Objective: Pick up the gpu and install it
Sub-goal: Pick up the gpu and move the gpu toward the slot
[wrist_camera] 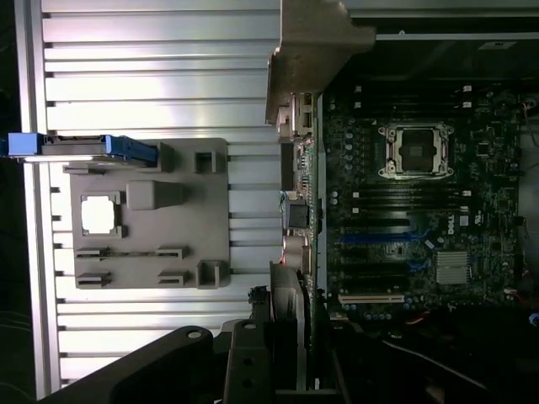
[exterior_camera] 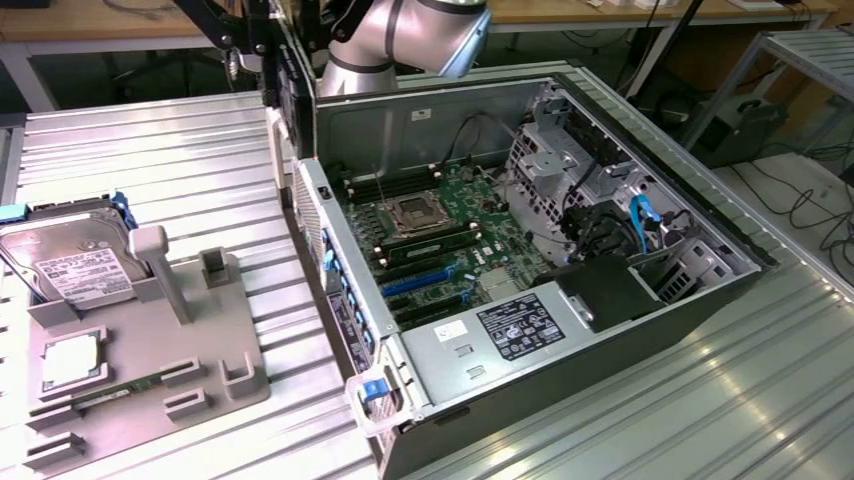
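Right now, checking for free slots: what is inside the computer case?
A motherboard with a processor socket, blue slots and a power supply; what lies beneath it is covered.

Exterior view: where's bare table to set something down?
Widest bare patch: ribbed metal table beyond the grey plastic parts fixture, toward the silver robot arm. Another lies on the exterior view's right of the open black computer case. Crowded: the fixture and the case's cabled drive bays.
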Robot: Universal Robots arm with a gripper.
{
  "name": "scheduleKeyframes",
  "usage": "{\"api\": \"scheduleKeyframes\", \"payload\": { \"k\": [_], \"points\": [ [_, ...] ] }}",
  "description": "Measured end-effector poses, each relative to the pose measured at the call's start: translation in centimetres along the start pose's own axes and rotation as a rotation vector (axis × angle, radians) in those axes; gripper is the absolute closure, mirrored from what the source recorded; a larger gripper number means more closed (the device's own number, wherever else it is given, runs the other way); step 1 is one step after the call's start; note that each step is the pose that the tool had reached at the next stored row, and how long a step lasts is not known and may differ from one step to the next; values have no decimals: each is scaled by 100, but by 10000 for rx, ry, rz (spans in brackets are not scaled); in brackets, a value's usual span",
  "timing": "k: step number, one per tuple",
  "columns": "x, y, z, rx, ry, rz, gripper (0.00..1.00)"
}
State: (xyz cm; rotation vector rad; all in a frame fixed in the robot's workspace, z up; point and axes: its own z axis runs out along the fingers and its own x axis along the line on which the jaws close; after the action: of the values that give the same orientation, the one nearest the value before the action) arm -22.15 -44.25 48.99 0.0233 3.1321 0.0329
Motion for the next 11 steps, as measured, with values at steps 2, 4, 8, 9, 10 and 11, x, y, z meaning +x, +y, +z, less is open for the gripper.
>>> {"api": "scheduleKeyframes", "payload": {
  "k": [2, 4, 8, 9, 10, 11],
  "points": [
    [-27, 0, 2, 0, 0, 0, 72],
    [-51, 1, 3, 0, 0, 0, 72],
    [-103, 2, 4, 1, 0, 0, 72],
    [-118, 2, 5, 0, 0, 0, 72],
    [-135, 2, 5, 1, 0, -1, 72],
    [-149, 2, 5, 0, 0, 0, 72]
  ]
}}
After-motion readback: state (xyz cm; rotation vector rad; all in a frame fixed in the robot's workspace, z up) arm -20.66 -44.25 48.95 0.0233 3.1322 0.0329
